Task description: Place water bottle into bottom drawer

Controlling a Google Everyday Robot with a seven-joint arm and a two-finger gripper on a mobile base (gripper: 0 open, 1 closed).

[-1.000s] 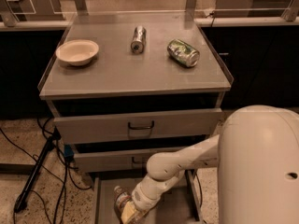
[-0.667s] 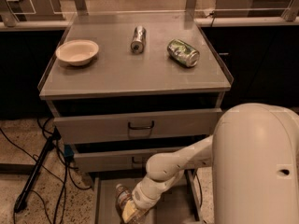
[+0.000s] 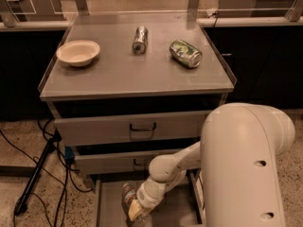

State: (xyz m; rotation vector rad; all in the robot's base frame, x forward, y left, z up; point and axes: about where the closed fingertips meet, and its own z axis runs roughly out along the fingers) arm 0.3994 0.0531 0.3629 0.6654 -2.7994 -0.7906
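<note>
The bottom drawer (image 3: 108,205) is pulled out at the foot of the grey cabinet, and its flat grey floor shows. The water bottle (image 3: 127,196), clear with a pale label band, stands tilted inside it near the left half, cap uppermost. My gripper (image 3: 134,212) reaches down into the drawer from the right, shut on the bottle's lower part. The bottle's base is hidden behind the gripper and cut off by the lower edge of the camera view.
On the cabinet top (image 3: 118,79) lie a white bowl (image 3: 78,52), a silver can (image 3: 139,39) and a green can (image 3: 185,53). Two upper drawers (image 3: 142,126) are shut. Cables and a black stand leg (image 3: 35,176) cross the floor at left. My arm's white housing (image 3: 246,169) fills the right.
The white arm housing has shifted left and takes up more of the view. The gripper and the water bottle stay in the bottom drawer, barely moved.
</note>
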